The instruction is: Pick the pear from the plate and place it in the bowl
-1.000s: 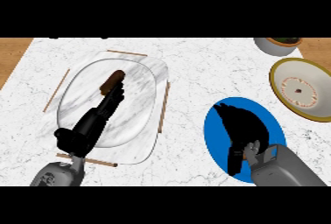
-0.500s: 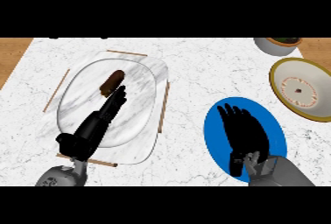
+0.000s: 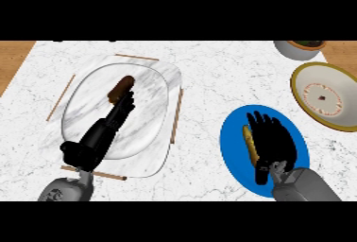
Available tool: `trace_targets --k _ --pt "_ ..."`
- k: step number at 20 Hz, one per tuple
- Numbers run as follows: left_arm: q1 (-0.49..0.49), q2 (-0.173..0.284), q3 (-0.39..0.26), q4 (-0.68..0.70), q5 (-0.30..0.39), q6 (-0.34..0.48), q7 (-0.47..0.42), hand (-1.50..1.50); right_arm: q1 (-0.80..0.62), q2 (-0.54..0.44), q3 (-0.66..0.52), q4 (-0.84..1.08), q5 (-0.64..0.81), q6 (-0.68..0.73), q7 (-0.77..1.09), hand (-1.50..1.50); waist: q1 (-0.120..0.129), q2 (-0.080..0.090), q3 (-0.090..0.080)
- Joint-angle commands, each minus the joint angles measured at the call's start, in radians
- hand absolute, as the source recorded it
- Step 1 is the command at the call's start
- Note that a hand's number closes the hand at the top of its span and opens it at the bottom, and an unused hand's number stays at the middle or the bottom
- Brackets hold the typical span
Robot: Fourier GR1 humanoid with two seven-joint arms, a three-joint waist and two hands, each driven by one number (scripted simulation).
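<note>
Right robot hand over round blue plate

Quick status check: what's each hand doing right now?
Left hand: open, fingers straight, holding nothing.
Right hand: open, holding nothing.

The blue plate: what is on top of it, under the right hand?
On the blue plate a yellowish object shows beside the right hand. The open fingers cover the rest of it, so its full shape cannot be seen.

Bare marble counter between dishes
</note>
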Motion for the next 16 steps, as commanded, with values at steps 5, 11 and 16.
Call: trace_targets --k 5,11,16 --pt "-0.043 -0.017 0.065 0.104 -0.003 -0.080 -0.050 0.00 0.034 0.069 -0.049 0.068 0.085 0.008 -0.063 -1.50 -0.002 0.001 0.000" --pt "0.017 -0.065 0.038 0.003 -0.060 -0.044 -0.015 0.00 -0.035 0.103 -0.137 0.218 0.132 -0.031 -0.190 -1.50 0.002 0.000 0.000" --pt "0.026 -0.059 0.041 -0.048 -0.055 -0.044 0.046 0.00 -0.034 0.041 -0.139 0.226 0.157 -0.139 -0.353 1.50 0.003 0.000 0.000"
